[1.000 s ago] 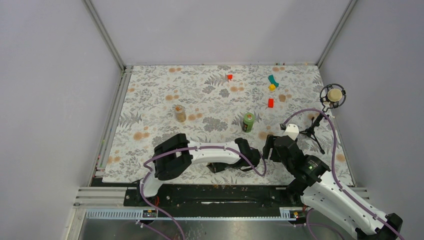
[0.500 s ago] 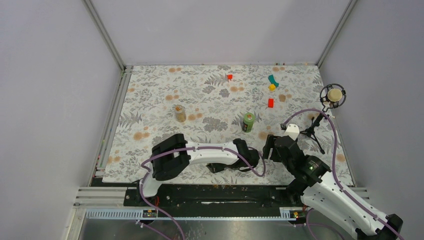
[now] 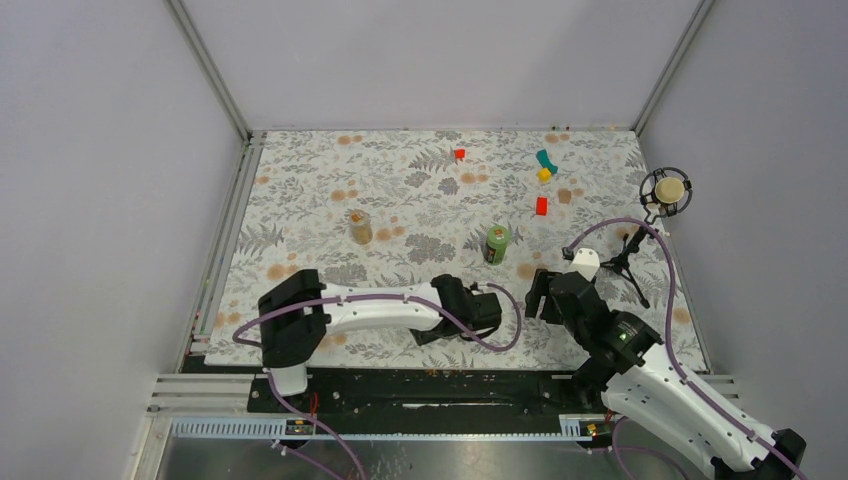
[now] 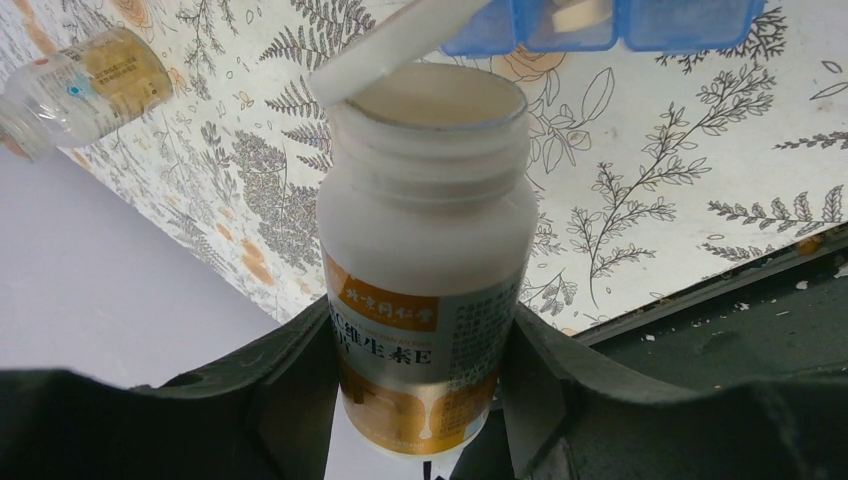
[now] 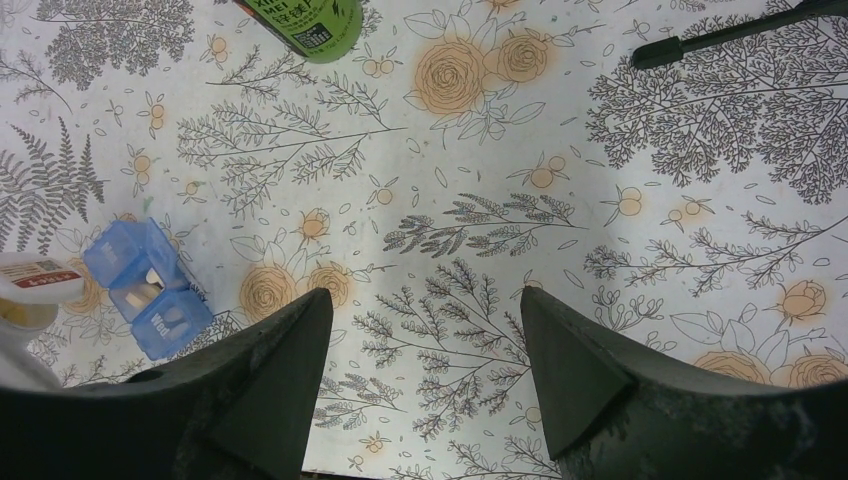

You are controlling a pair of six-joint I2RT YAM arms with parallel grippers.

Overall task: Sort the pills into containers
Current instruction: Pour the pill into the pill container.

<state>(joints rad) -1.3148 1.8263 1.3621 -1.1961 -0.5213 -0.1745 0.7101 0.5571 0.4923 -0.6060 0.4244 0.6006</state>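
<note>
Left gripper (image 4: 420, 335) has risen slightly — only its wrist view shows it clamping an open white plastic bottle (image 4: 425, 230); right gripper (image 5: 425, 310) gapes.

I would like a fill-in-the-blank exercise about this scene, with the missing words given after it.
1. The left gripper grips a white bottle whose lid is ____.
2. The pill box is coloured ____.
3. The right gripper holds ____.
Missing words: open; blue; nothing.
</note>
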